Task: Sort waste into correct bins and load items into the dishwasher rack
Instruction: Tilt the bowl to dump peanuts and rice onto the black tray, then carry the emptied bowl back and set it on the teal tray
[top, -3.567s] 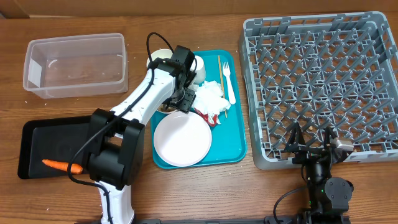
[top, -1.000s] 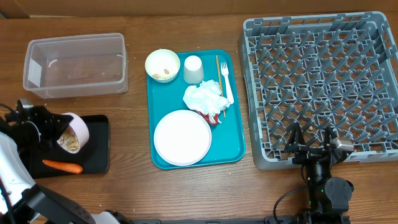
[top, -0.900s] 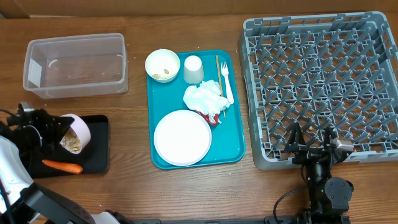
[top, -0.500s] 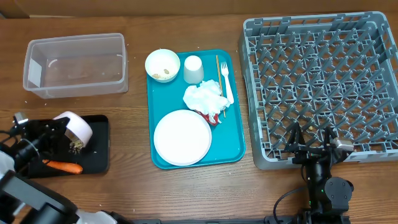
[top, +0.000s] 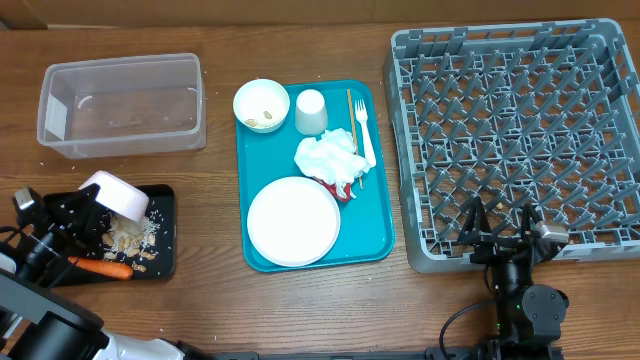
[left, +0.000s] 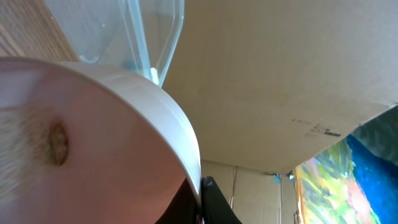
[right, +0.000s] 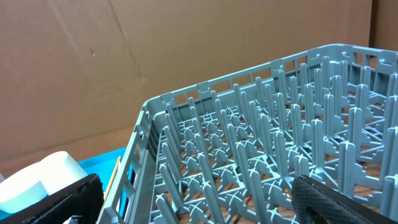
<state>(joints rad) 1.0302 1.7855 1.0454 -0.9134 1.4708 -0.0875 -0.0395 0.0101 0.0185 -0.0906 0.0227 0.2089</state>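
Firmly clamped in the left end effector (top: 85, 208), a small smooth white bowl (top: 118, 194) tilts over the shallow black rectangular tray (top: 168, 200), beige crumbly bits (top: 128, 230) beside a tapered orange carrot (top: 100, 267); the right end effector (top: 498, 225) gapes apart.

The left gripper (top: 92, 205) has carried one small white bowl (top: 118, 193) from the teal tray (top: 365, 215) over to the black tray (top: 166, 205) on the left. The bowl is tipped over now, and beige food bits (top: 130, 235) have spilled onto that tray.
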